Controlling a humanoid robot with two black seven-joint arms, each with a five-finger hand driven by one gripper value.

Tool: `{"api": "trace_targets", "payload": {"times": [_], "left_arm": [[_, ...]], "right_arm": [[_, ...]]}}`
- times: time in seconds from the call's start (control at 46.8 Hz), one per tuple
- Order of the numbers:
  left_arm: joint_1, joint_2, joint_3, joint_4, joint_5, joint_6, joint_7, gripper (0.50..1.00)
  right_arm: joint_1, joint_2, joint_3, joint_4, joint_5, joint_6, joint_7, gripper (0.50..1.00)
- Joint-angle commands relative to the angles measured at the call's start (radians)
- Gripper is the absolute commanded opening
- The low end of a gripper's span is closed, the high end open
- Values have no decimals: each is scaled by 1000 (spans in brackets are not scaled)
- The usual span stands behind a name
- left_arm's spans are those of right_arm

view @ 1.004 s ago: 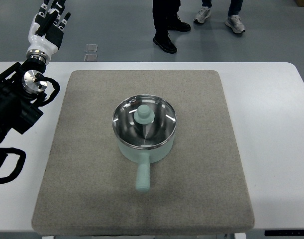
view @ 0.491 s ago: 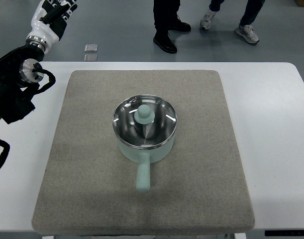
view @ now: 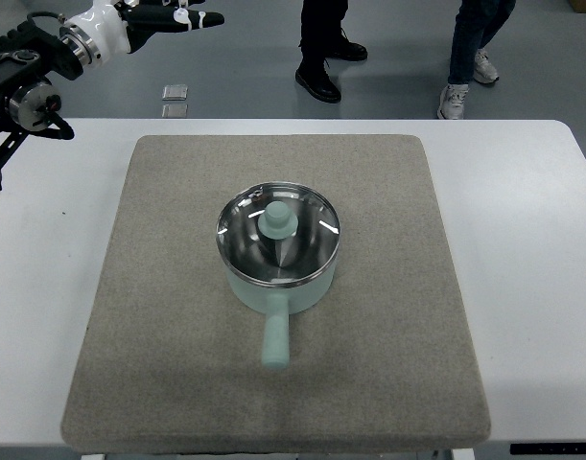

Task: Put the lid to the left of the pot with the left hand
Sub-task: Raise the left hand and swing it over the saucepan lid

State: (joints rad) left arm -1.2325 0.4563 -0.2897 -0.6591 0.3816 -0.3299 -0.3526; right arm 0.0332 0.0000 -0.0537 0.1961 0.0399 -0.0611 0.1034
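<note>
Step in hand, as you should log it: approach, with no contact made. Your left hand (view: pixel 168 16) sits at the top-left corner of the view, beyond the far edge of the worktop (view: pixel 523 192), well apart from the pot. Its fingers are extended and relaxed, pointing toward the picture's right, and grasp nothing. The right hand does not show.

The lid (view: pixel 278 237) rests on the pot (view: pixel 278 259), seated on the rim; its pale green knob (view: pixel 275 222) stands upright at the centre. The pot is near the middle of the grey mat (view: pixel 388 335), with its handle (view: pixel 275 337) pointing toward the robot's side.

The next move likely calls for bringing the hand down over the knob from above, closing the fingers around it, and lifting straight up before any sideways travel. The bare mat left of the pot (view: pixel 158 268) looks free to receive the lid.

People's legs and shoes (view: pixel 321 57) show on the floor past the worktop.
</note>
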Motion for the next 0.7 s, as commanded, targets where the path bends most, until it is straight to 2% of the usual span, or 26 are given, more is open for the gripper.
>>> {"api": "trace_targets", "payload": {"times": [0.0, 0.256, 0.406, 0.683], "left_arm": [[-5, 22, 1, -56, 107, -11, 0, 994], [-62, 24, 1, -86, 404, -179, -2, 994], [-87, 24, 1, -140, 583, -189, -5, 994], [-87, 70, 1, -388, 852, -190, -32, 994]], "right_arm": [[-1, 0, 0, -1, 0, 0, 1, 924], [1, 0, 0, 0, 0, 0, 1, 924], [-1, 0, 0, 0, 0, 0, 1, 924], [1, 0, 0, 0, 0, 0, 1, 924]]}}
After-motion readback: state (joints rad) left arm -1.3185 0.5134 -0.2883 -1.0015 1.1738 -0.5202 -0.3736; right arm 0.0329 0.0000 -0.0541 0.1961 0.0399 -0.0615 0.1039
